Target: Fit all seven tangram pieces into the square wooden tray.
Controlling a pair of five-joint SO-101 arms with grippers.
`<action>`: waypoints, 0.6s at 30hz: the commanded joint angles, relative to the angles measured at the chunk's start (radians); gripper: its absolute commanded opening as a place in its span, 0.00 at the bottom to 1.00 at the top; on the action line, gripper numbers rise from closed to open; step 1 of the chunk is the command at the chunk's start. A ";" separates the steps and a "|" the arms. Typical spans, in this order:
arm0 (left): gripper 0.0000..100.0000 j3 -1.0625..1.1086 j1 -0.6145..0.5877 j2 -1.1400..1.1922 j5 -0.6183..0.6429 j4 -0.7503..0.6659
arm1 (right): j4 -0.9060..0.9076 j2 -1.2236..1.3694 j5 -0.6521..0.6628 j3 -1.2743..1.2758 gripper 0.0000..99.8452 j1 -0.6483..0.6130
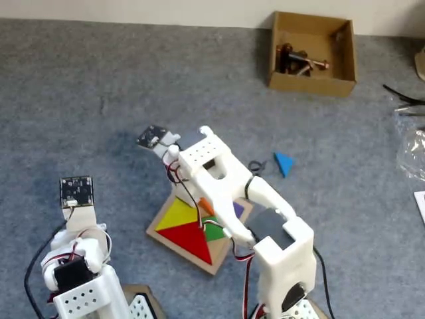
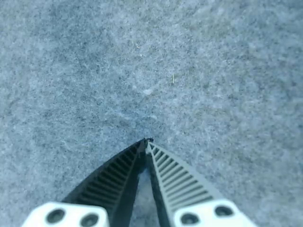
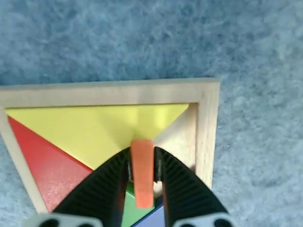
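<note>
The square wooden tray (image 1: pixel 161 232) lies on the grey carpet at centre, turned like a diamond. In it sit a yellow triangle (image 1: pixel 178 214), a red triangle (image 1: pixel 189 236), a green piece (image 1: pixel 214 231) and a purple piece (image 1: pixel 238 210). My right gripper (image 3: pixel 142 153) is shut on an orange piece (image 3: pixel 142 175), held on edge over the tray's bare wooden corner (image 3: pixel 182 135) beside the yellow triangle (image 3: pixel 94 127). A blue triangle (image 1: pixel 283 163) lies loose on the carpet beyond the tray. At the near left my left gripper (image 2: pixel 147 141) is shut on nothing, over bare carpet.
A cardboard box (image 1: pixel 312 83) holding small copper-coloured objects stands at the back right. A small dark ring (image 1: pixel 256 166) lies next to the blue triangle. Cables (image 1: pixel 402 100) and a clear plastic bag (image 1: pixel 413 154) sit at the right edge.
</note>
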 commanded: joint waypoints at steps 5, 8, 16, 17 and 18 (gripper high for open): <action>0.01 0.021 0.015 -0.005 0.009 0.005 | 0.028 -0.022 -0.009 0.008 0.12 -0.012; 0.01 0.021 0.015 -0.005 0.009 0.005 | 0.027 -0.022 -0.009 0.008 0.18 -0.012; 0.01 0.021 0.015 -0.005 0.009 0.005 | 0.031 -0.022 -0.009 0.004 0.23 -0.010; 0.01 0.021 0.015 -0.005 0.009 0.005 | 0.031 -0.022 -0.009 0.002 0.24 -0.010; 0.01 0.021 0.015 -0.005 0.009 0.005 | 0.033 -0.022 -0.009 0.002 0.24 -0.010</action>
